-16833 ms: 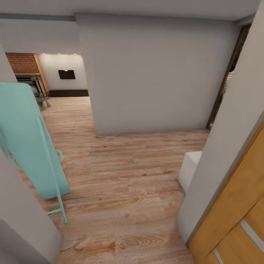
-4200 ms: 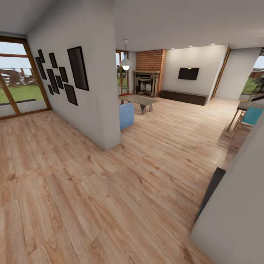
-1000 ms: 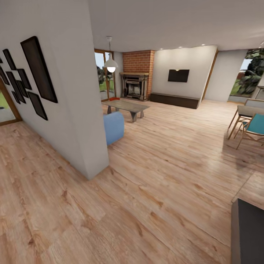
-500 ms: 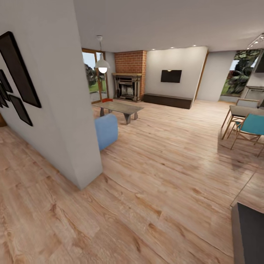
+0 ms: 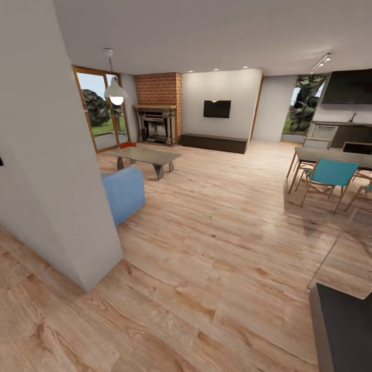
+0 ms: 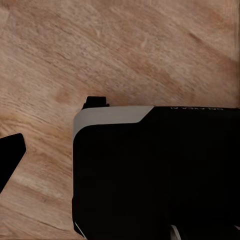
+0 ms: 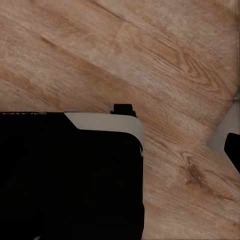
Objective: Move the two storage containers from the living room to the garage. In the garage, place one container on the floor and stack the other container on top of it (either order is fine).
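Observation:
Far across the living room, a small orange-red shape [image 5: 127,145] stands behind the low grey coffee table [image 5: 147,154]; it looks like the storage containers, too small to tell one from two. In the left wrist view the robot's black body [image 6: 160,175] hangs over the light wood plank floor [image 6: 125,45], with a dark finger-like tip [image 6: 10,156] at the picture's edge. The right wrist view has the same black body [image 7: 70,180] and a dark tip [image 7: 233,150].
A grey-white wall corner [image 5: 57,170] stands close on the left, with a blue sofa [image 5: 124,194] behind it. Beyond are a brick fireplace [image 5: 157,111], a wall TV [image 5: 216,109] and glass doors [image 5: 98,111]. Dining chairs [image 5: 328,173] stand right; a dark block [image 5: 343,330] sits near right.
The whole view has shifted: the camera has turned right and advanced, so the wall corner slid left and more of the dining area and kitchen came into sight.

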